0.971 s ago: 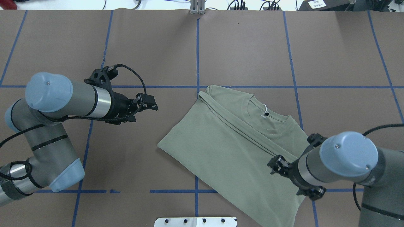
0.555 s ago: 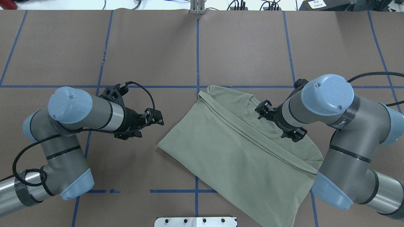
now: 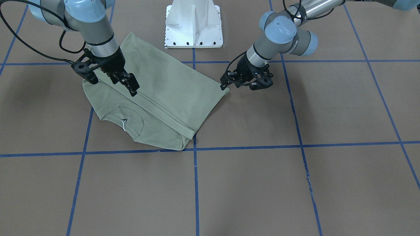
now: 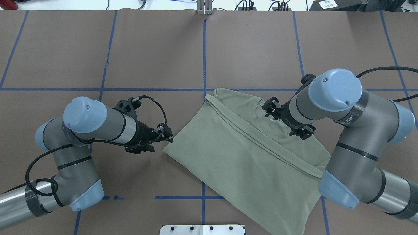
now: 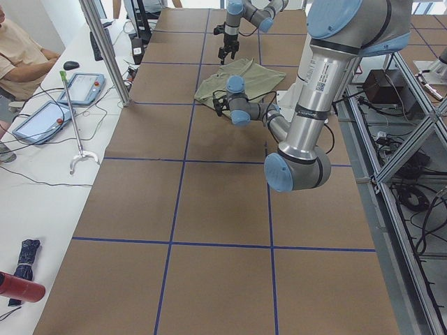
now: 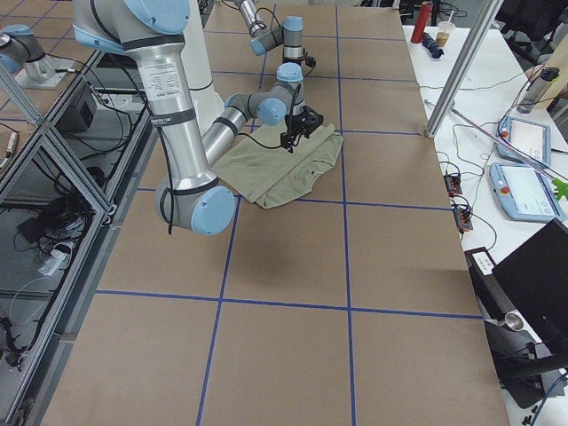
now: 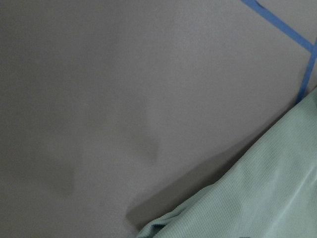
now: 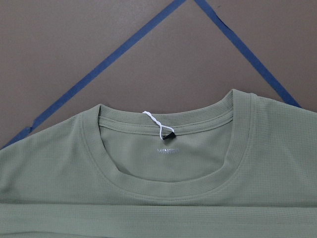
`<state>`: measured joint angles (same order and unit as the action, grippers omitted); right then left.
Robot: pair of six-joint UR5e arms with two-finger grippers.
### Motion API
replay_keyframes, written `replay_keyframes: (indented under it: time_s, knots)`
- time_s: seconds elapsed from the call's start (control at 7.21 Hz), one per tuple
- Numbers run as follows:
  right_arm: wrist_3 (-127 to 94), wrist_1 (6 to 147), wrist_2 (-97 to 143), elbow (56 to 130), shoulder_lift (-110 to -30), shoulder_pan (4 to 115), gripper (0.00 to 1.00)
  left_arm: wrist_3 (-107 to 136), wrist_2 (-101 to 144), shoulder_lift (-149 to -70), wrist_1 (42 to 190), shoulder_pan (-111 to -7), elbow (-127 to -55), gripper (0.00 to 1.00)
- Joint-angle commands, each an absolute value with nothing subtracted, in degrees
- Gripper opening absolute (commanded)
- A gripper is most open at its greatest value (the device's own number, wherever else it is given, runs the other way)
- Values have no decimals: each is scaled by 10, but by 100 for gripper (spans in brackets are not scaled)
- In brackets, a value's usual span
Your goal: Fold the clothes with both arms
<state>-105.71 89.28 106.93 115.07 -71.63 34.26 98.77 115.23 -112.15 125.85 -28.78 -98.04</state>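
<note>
Overhead exterior: left gripper point(image 4: 169, 134) sits at the shirt point(image 4: 241, 156) corner, right gripper point(image 4: 269, 107) hovers over the collar point(image 4: 257, 114), openings unclear, nothing visibly held, so pinching cloth likely comes next.

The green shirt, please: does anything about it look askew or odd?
Yes: the green shirt lies diagonal to the blue tape grid rather than square, with one side already folded over. No damage shows.

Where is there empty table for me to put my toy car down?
Bare: the table's far squares, beyond the blue tape line at the shirt's top edge, and both long ends of the table. Crowded: the middle, where the left gripper and right gripper hang at the shirt.
</note>
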Motion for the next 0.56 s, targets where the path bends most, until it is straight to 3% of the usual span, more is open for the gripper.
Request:
replay_keyframes:
  time_s: [0.0, 0.42]
  knots:
    - [-1056, 892, 1068, 1148, -716, 345, 100, 988, 1158, -1128, 1260, -287, -969, 70]
    - [-1055, 892, 1068, 1138, -716, 345, 100, 987, 1155, -1141, 1260, -276, -947, 64]
